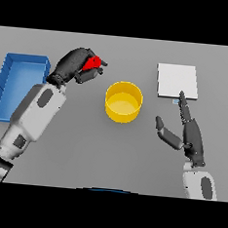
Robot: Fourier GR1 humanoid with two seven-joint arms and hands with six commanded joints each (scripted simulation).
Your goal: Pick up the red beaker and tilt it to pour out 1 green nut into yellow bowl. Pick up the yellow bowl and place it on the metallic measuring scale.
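Fingers, left hand [77, 64]: curled round the red beaker [93, 63], thumb side toward the yellow bowl [123, 101].
Fingers, right hand [186, 132]: straight and spread, thumb held out to the left, holding nothing.
Hidden: most of the red beaker is covered by the left hand; only a small red part shows at the fingertips, so its tilt and its contents cannot be made out.
Hard to make out: no nut can be made out inside the yellow bowl; its floor looks plain yellow.
Left arm pose: reaches from the near left corner of the surface [131, 161] toward the far middle, hand up beside the blue bin [18, 63].
Right arm pose: comes in from the near right edge, hand flat and low, fingertips pointing at the near edge of the metallic measuring scale [177, 81].
Red beaker: held to the far left of the bowl, apart from it.
Yellow bowl: upright at the middle of the surface.
Metallic measuring scale: toward the far right, bare on top.
Blue bin: along the left edge.
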